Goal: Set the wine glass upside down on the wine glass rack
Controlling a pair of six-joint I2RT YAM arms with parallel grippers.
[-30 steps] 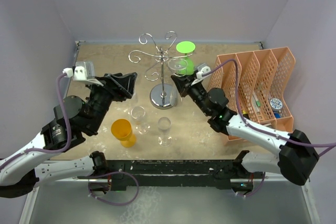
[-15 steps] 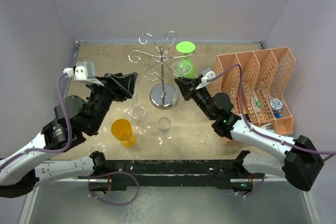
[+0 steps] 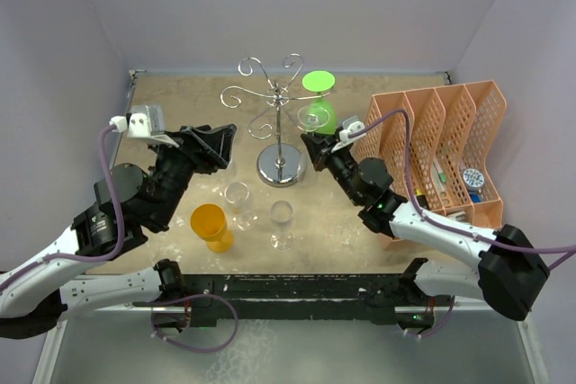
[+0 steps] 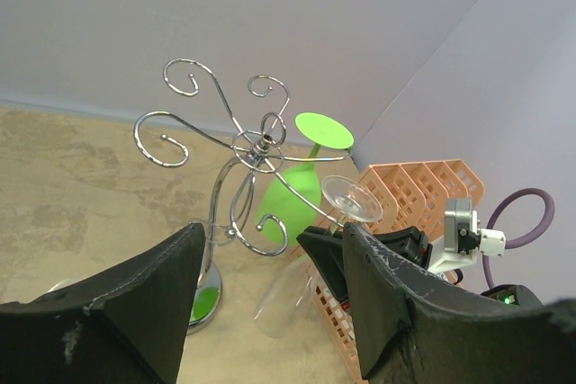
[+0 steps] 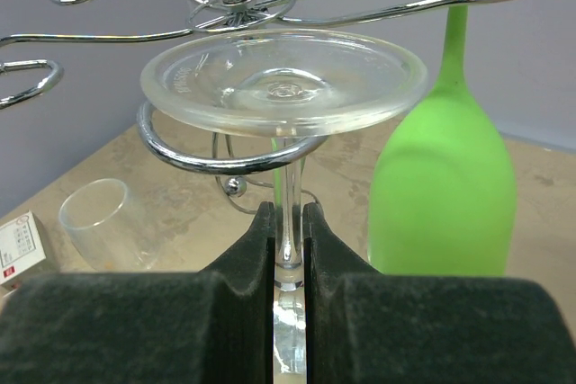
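showing, in the top view, 1 wine glass rack [image 3: 282,171] standing mid-table, with 1 green glass [image 3: 317,107] hanging foot-up from a scroll arm on its right. the right gripper [image 3: 311,145] is reaching in just beside that glass, and the left gripper [image 3: 214,144] is hovering to the left of the rack. 1 orange glass [image 3: 210,225] and 2 clear glasses [image 3: 238,198] [image 3: 282,218] are standing near the front, and 1 orange lattice organiser [image 3: 450,146] is sitting at the right.

in the left wrist view, the left fingers [image 4: 117,312] are spreading wide and holding nothing. 1 wine glass [image 4: 351,197] is hanging inverted at the rack, next to the green one.

in the right wrist view, the right jaws are pinching tight on the wine glass stem. its foot is lying just over a chrome loop, with the stem passing through that loop.

judging progress: inverting and threading are looking done, while seating the foot, letting go and backing out are remaining.
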